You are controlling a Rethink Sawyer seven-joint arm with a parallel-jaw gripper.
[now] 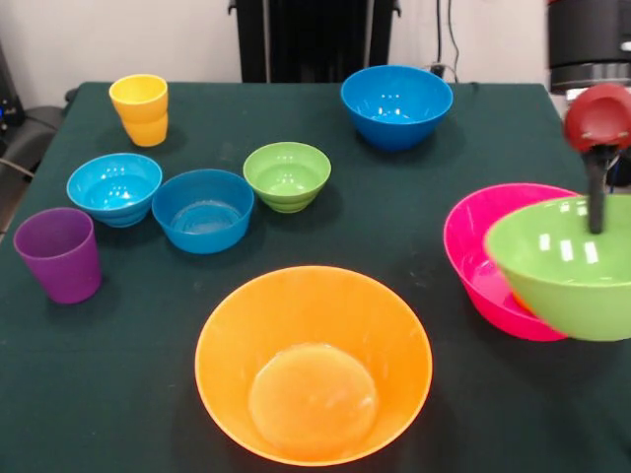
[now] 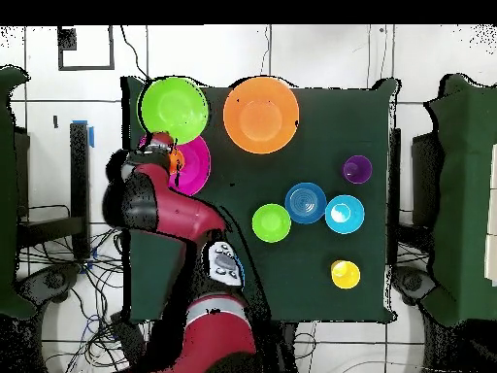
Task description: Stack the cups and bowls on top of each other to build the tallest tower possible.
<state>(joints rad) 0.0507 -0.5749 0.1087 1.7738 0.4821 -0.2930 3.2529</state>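
Overhead, the red and black arm (image 2: 165,209) reaches from the base at six o'clock up toward ten o'clock, its forearm bent across the table's left edge and its wrist over the large pink bowl (image 2: 194,165). From the front, the gripper (image 1: 595,212) hangs down at a tilt at the three o'clock side, one dark finger (image 1: 595,197) dipping inside the medium green bowl (image 1: 567,266); whether the jaws pinch its rim or stand apart I cannot tell. That green bowl is tilted, its mouth turned up and toward the camera, overlapping the pink bowl's front rim, and in the overhead view it lies at eleven o'clock, partly past the table corner. An orange sliver (image 2: 175,160) shows by the wrist inside the pink bowl, too hidden to name. All other ware sits upright, mouths up: the large orange bowl (image 1: 314,363) at six o'clock in the front view, the purple cup (image 1: 59,254) at nine o'clock, the cyan bowl (image 1: 114,188), small blue bowl (image 1: 203,210) and small green bowl (image 1: 287,176) in a row near centre, the yellow cup (image 1: 139,109) at eleven o'clock, and the medium blue bowl (image 1: 396,105) at one o'clock.
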